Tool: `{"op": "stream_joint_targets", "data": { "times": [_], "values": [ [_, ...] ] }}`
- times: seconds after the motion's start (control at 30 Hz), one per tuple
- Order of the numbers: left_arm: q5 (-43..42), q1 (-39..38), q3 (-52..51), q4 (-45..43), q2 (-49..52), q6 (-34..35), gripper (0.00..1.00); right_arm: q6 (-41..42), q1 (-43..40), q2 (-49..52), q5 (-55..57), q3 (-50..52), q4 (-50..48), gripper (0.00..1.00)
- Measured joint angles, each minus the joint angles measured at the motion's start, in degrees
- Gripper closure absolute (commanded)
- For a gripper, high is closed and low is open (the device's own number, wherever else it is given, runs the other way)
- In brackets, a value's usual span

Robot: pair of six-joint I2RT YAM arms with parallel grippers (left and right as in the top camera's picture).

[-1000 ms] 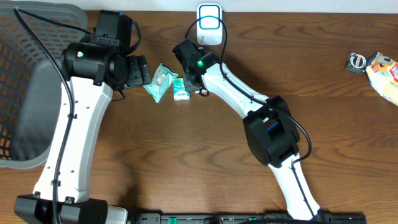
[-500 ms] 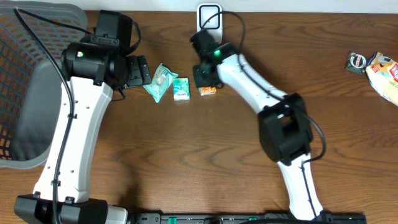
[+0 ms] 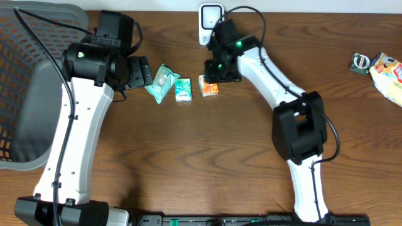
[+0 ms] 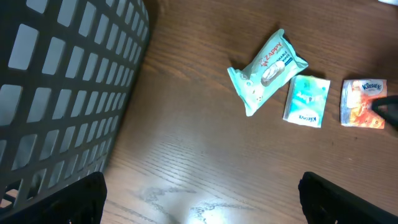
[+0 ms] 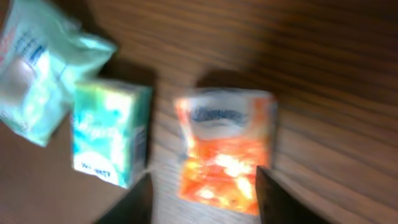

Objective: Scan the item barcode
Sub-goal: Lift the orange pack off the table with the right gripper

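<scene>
- The wipes pack (image 3: 162, 83), tissue pack (image 3: 183, 90) and Kleenex pack (image 3: 208, 86) are lying in a row, left to right, on the table (image 3: 188, 157).
- The scanner (image 3: 206, 15) is standing behind the Kleenex pack.

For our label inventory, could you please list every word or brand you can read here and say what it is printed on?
"Zappy": on the pale green wipes pack.
"Kleenex": on the orange tissue pack.
Green tissue pack: print too small to read.
Packets at the table's far right: too small to read.
</scene>
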State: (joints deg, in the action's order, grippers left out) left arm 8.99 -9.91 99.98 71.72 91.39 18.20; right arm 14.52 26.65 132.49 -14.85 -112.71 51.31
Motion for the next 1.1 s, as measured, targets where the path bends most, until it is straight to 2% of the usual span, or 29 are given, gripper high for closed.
{"op": "stream_joint_targets", "data": {
  "times": [0.13,0.47,0.7,0.77,0.87,0.97,1.0,1.03,1.1],
  "values": [
    [0.00,0.00,0.00,0.00,0.00,0.00,0.02,-0.09,3.89,0.00,4.85,0.00,-0.17,0.43],
    [0.00,0.00,0.00,-0.02,0.00,0.00,0.02,3.48,9.62,-0.02,23.45,0.44,-0.48,0.43],
    [0.00,0.00,0.00,-0.02,0.00,0.00,0.02,4.24,10.14,-0.02,27.76,6.25,-6.84,0.45],
    [0.00,0.00,0.00,-0.02,0.00,0.00,0.02,4.33,10.21,-0.02,28.33,8.44,-9.18,0.49],
    [0.00,0.00,0.00,-0.02,0.00,0.00,0.02,4.31,10.23,-0.46,29.79,10.56,-11.98,0.63],
    [0.00,0.00,0.00,-0.02,0.00,0.00,0.02,4.46,10.23,-1.11,30.14,12.13,-14.60,0.85],
    [0.00,0.00,0.00,0.00,0.00,0.00,0.02,4.39,10.23,-1.31,30.08,12.48,-15.06,0.95],
    [0.00,0.00,0.00,0.00,0.00,0.00,0.02,4.57,10.23,-1.49,30.08,12.70,-15.39,0.99],
    [0.00,0.00,0.00,0.00,0.00,0.00,0.02,4.63,10.29,-1.64,30.10,12.81,-15.52,0.99]
  ]
}}
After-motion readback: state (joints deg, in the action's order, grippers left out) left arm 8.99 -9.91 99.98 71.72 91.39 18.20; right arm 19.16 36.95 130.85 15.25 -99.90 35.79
